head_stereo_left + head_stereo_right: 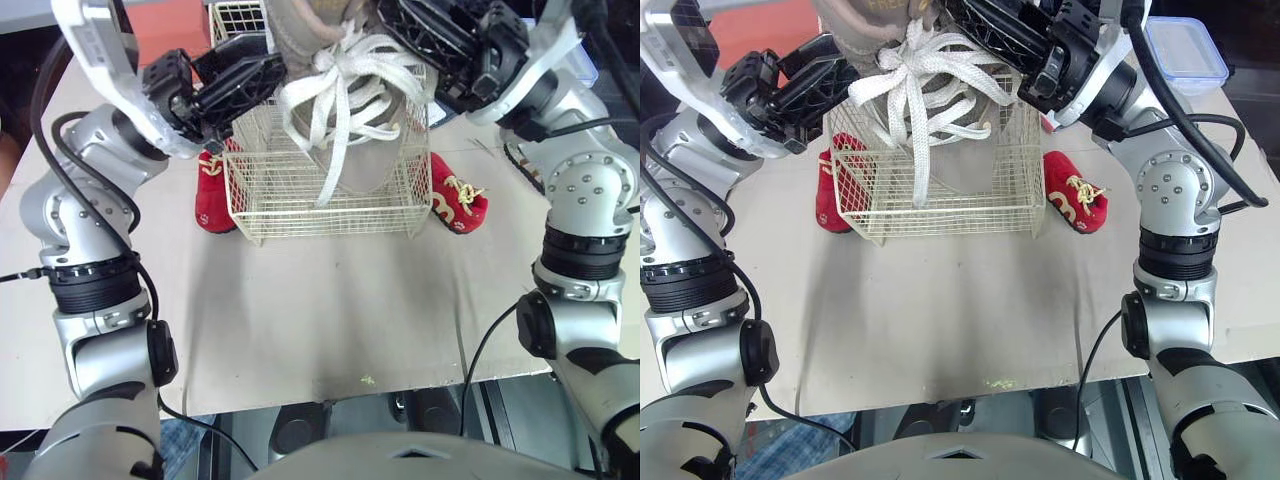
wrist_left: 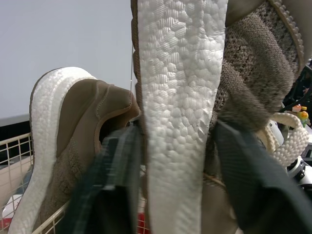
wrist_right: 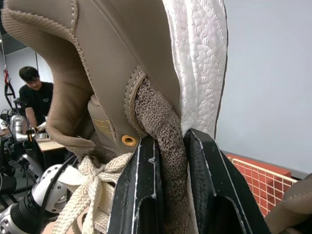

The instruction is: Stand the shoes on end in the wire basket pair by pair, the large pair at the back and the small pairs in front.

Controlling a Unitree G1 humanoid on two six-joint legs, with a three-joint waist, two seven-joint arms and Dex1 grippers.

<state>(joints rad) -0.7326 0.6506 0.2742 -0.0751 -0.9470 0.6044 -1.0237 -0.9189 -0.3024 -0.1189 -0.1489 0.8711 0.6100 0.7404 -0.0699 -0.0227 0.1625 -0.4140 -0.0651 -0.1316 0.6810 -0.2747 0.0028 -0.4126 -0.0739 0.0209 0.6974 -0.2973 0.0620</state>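
Note:
A large tan knit shoe (image 1: 360, 160) with a white sole and long white laces (image 1: 340, 95) hangs toe-down over the wire basket (image 1: 330, 215), its lower part above the wires. My left gripper (image 1: 262, 75) is closing across its white sole (image 2: 178, 97). My right gripper (image 1: 400, 35) is shut on the knit side of the tan shoe. Its mate, a second tan shoe (image 2: 73, 141), stands close beside the held one. Two small red shoes lie on the table, one (image 1: 212, 195) against the basket's left side and one (image 1: 455, 200) to its right.
Another shoe's patterned sole (image 1: 520, 160) shows behind my right arm. A red box (image 1: 170, 30) stands at the back. A lidded plastic container (image 1: 1185, 50) sits far right. A person (image 3: 36, 97) is in the background.

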